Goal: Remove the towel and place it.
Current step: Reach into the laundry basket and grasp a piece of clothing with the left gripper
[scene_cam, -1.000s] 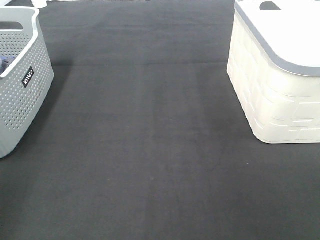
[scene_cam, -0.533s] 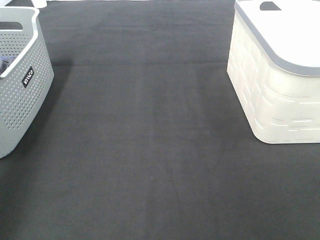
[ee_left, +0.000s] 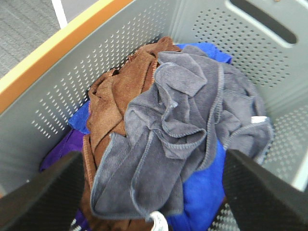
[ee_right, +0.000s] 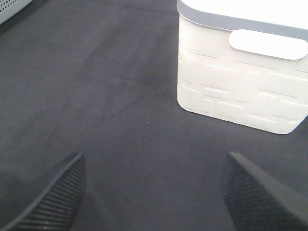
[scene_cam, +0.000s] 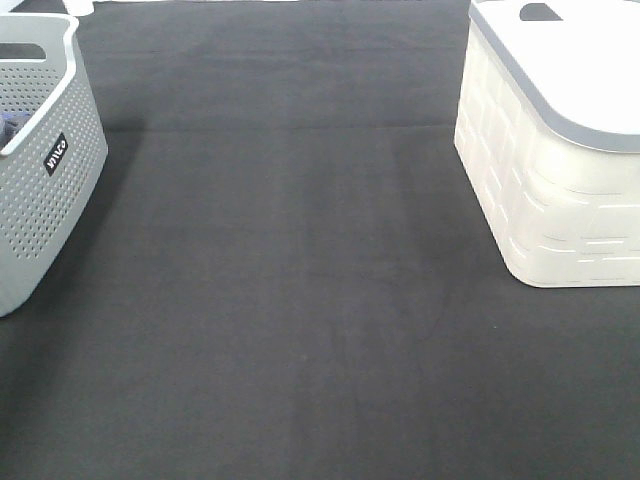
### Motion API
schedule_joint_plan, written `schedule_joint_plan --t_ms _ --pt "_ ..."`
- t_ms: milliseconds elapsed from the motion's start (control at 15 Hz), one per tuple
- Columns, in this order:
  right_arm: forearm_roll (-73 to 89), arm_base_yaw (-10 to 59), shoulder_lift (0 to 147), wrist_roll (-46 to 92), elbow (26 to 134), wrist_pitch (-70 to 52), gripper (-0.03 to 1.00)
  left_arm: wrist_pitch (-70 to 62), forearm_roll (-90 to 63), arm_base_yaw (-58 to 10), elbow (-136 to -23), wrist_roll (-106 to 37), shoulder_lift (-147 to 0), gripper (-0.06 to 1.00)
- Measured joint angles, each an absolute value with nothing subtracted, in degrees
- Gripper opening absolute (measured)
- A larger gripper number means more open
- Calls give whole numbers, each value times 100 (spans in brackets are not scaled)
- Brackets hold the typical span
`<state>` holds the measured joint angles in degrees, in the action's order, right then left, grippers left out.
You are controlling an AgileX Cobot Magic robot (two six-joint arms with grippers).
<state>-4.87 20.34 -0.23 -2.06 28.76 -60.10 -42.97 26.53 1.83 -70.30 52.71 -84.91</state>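
The grey-lavender towel (ee_left: 187,130) lies crumpled on top of a pile inside the grey perforated basket (ee_left: 120,53), with a small white tag (ee_left: 259,119) at one corner. My left gripper (ee_left: 154,192) hangs open above the pile, its fingertips (ee_left: 43,192) spread wide to both sides of the towel and holding nothing. My right gripper (ee_right: 154,192) is open and empty above the black table cloth (ee_right: 96,96). Neither gripper shows in the exterior high view, where the basket (scene_cam: 40,170) stands at the left edge.
Under the towel lie a brown cloth (ee_left: 115,101), a blue cloth (ee_left: 202,197) and a purple one (ee_left: 62,149). A white bin with a grey-rimmed lid (scene_cam: 560,150) stands at the right; it also shows in the right wrist view (ee_right: 240,72).
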Motion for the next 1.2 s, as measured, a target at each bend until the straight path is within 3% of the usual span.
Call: schedule_joint_plan --t_ms 600,1200 --pt "-487 2034 -23 -206 2876 -6010 76 -4509 2710 183 -8824 5311 -10640 74" --pt "-487 2034 -23 -206 2876 -6010 76 -4280 2687 361 -8938 5311 -11683 74"
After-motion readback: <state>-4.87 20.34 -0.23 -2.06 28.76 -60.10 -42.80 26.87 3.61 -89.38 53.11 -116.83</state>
